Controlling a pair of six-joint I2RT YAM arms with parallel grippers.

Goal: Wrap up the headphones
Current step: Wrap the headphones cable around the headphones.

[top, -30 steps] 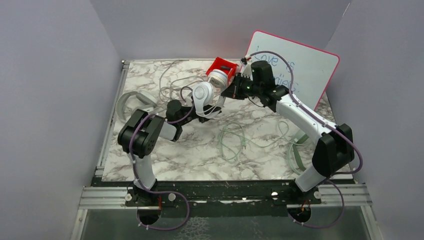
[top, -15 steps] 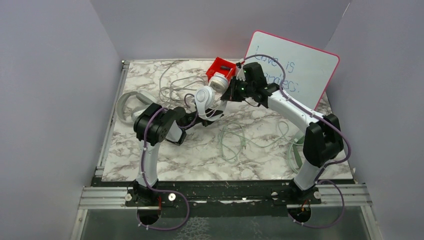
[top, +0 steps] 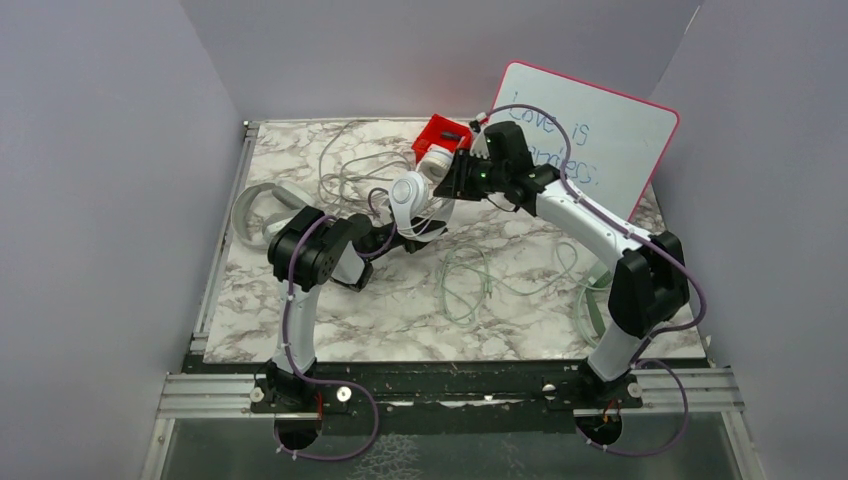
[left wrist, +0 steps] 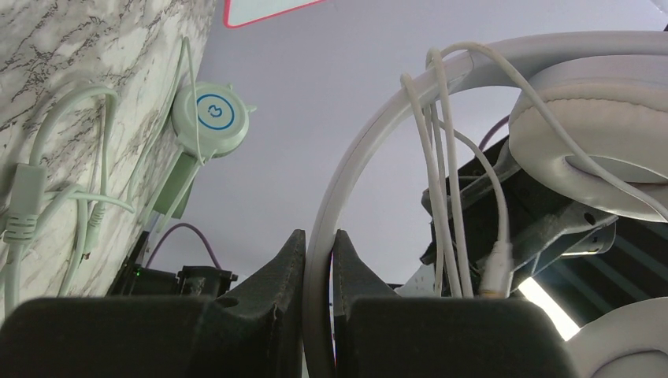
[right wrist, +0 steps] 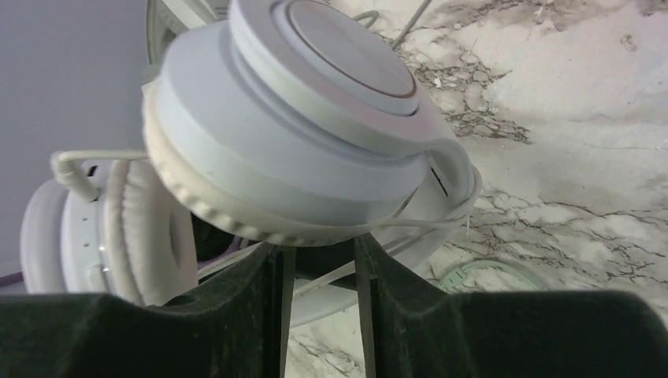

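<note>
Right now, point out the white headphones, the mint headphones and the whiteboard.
white headphones (top: 405, 190): top view, round ear cup.
mint headphones (left wrist: 214, 116): left wrist view, round cup face.
whiteboard (top: 625, 135): top view, its written-on face.

The right arm (top: 585, 220) covers part of the writing on the whiteboard (top: 625, 125). At the left wrist, the white headphones (left wrist: 583, 142) run off the frame.
</note>
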